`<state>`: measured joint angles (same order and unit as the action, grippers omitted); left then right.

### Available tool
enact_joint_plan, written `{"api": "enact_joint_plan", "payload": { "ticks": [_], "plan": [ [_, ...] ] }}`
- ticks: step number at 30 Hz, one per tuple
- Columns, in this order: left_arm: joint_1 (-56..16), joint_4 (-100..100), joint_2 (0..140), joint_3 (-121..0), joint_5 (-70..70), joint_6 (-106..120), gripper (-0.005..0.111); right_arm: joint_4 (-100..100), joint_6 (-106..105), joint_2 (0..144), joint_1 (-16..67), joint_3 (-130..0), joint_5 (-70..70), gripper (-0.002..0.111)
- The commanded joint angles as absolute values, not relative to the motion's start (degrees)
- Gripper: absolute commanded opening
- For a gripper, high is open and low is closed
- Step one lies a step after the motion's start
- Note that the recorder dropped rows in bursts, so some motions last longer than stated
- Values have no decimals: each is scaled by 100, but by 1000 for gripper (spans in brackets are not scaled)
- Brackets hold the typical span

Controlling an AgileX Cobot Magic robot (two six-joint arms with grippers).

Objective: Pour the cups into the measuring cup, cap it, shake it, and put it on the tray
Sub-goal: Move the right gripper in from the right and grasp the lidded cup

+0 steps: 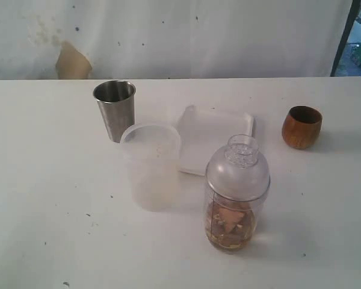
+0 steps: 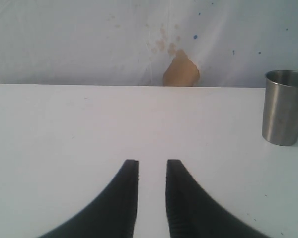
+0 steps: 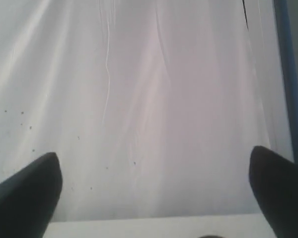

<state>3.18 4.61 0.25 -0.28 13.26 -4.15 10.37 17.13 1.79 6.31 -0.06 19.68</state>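
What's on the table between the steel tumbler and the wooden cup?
The white tray lies between the steel tumbler and the wooden cup; the exterior view shows it.

Readable text: none in any of the three views.
Measuring cup: stands near the front edge of the tabletop; any print on its side is too blurred to read.
Brands, numbers, signs: none legible.

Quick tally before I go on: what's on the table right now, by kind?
Cups: 3 (steel tumbler, frosted plastic cup, wooden cup)
Measuring cup, lid on: 1
Tray: 1
Total: 5
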Motion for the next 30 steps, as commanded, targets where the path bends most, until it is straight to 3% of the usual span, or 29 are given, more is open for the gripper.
{"api": "enact_joint_plan", "payload": {
  "ticks": [1,9,30],
  "plan": [
    [328,392,0,0,1329,-409,21,1270,2013,883,618,0,2049,105],
    [328,392,0,0,1329,-409,21,4206,2974,3136,618,0,4182,105],
    [328,392,0,0,1329,-398,21,4504,1669,7705,618,-155,6330,105]
  ]
}}
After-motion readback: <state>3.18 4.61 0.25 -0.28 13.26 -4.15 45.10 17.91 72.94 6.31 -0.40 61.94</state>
